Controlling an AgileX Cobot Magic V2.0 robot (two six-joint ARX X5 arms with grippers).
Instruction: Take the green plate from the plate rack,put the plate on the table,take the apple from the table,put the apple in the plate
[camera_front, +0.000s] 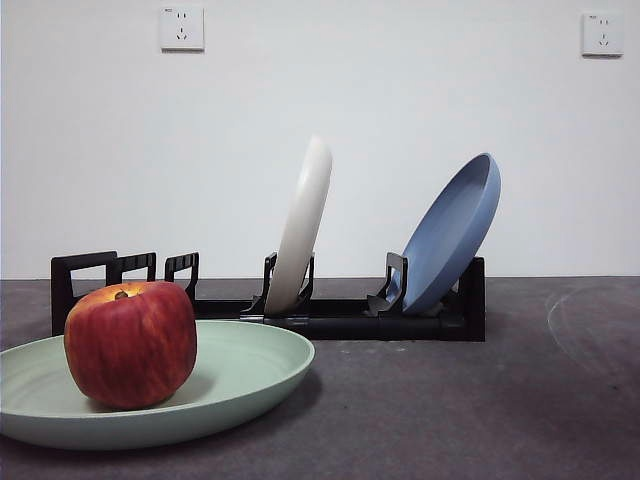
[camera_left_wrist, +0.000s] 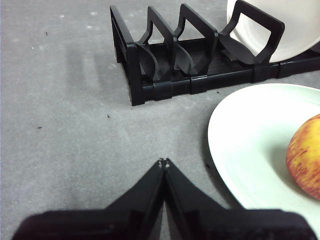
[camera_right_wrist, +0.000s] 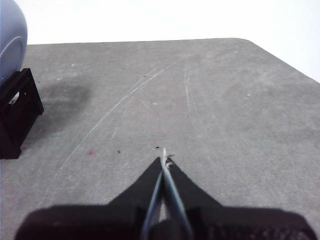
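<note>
Apple (camera_front: 130, 343) in green plate (camera_front: 250, 365) (upright)

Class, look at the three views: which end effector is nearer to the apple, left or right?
Left. The left end effector hangs shut over the table beside the green plate holding the apple. The right end effector, shut, is beyond the plate rack end with the blue plate.

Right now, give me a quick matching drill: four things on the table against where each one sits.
Things:
1. apple
2. green plate
3. cream-white plate
4. blue plate

Places:
a. flat on the table, in front of the plate rack
b. upright in a middle slot of the rack
c. leaning in the rack's end slot
d. resting in the green plate

Pairs: 1-d, 2-a, 3-b, 4-c
</note>
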